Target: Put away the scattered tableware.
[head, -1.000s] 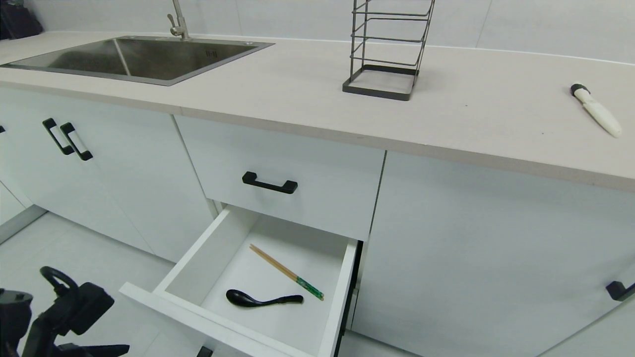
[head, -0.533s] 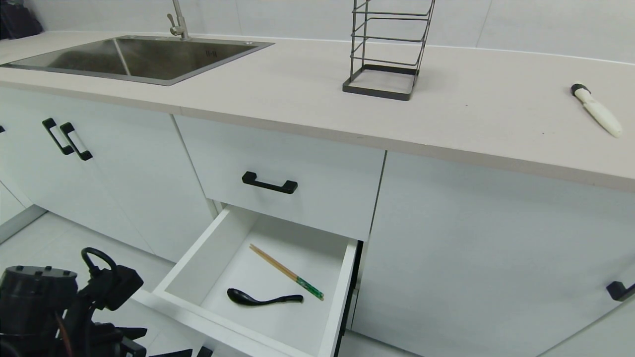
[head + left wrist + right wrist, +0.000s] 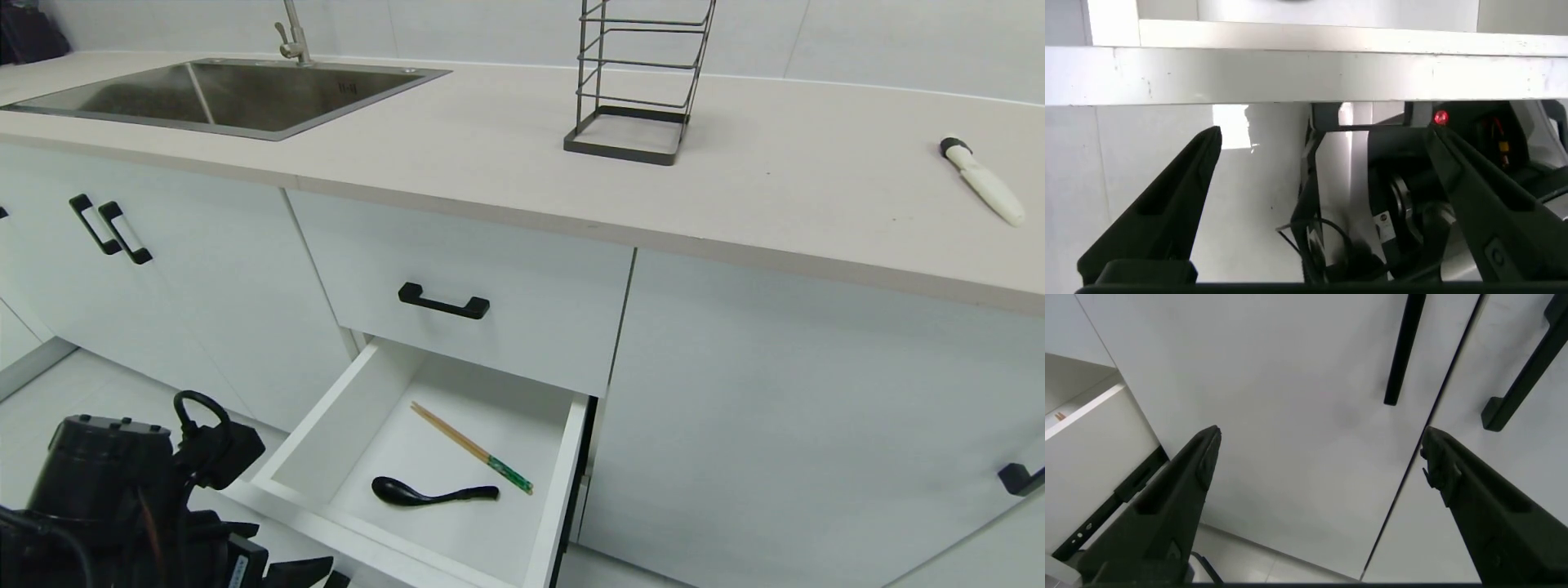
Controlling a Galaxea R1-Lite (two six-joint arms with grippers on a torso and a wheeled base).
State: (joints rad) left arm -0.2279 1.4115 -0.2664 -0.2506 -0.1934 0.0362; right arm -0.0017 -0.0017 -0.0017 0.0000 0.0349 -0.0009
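The lower drawer [image 3: 562, 465] stands pulled out under the counter. Inside it lie a black spoon [image 3: 429, 492] and a pair of wooden chopsticks [image 3: 472, 447] with green ends. A white utensil with a black end [image 3: 980, 181] rests on the counter at the far right. My left gripper [image 3: 304, 569] sits low beside the drawer's front left corner. In the left wrist view the left gripper [image 3: 1324, 139] is open, just below the white drawer front [image 3: 1290, 77], holding nothing. My right gripper [image 3: 1321, 441] is open and empty, facing white cabinet doors.
A dark wire rack [image 3: 633, 82] stands at the back of the counter, and a steel sink [image 3: 220, 90] at the left. The upper drawer's black handle [image 3: 443, 304] is above the open drawer. Black door handles [image 3: 1404, 347] hang ahead of the right gripper.
My left arm has moved right, bringing its gripper up to the drawer's front left corner. The spoon, chopsticks and drawer have stayed put.
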